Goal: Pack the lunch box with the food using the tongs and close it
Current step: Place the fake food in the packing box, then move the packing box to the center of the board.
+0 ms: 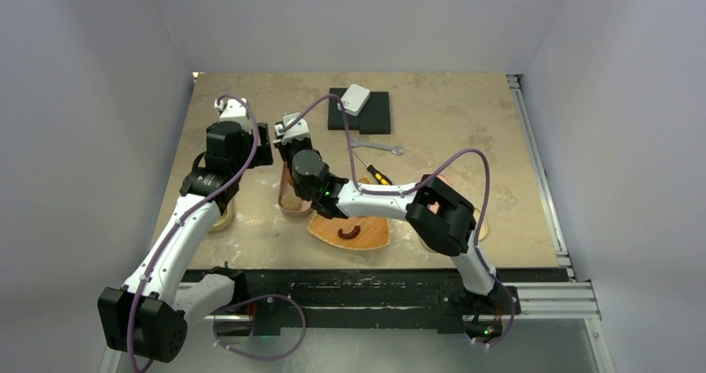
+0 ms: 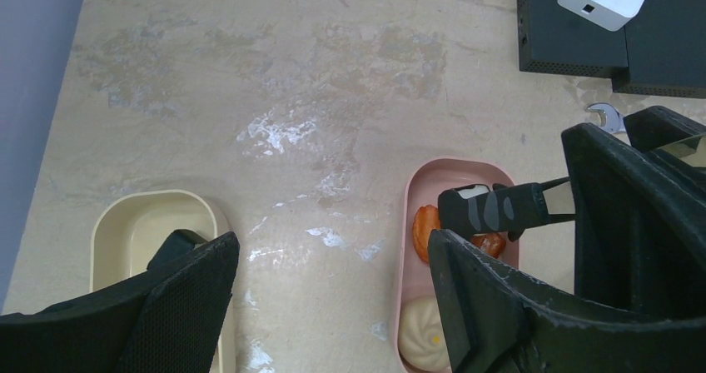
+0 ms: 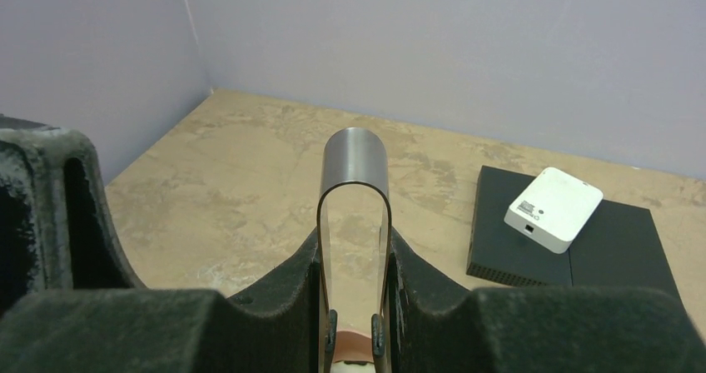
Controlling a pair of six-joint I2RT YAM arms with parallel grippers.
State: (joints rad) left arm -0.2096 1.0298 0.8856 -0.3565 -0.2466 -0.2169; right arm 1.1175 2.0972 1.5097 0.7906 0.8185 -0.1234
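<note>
Tongs (image 3: 355, 165) between right fingers (image 3: 279, 302), arm (image 1: 376, 200) leftward over pink lunch box (image 2: 454, 166).

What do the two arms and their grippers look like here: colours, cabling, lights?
Both the left arm and the right arm have white link shells between bulky black joint housings. A lilac cable runs along each. A small green light glows on the right arm. The left gripper and right gripper have broad black fingers with a finely textured, matte surface.
</note>
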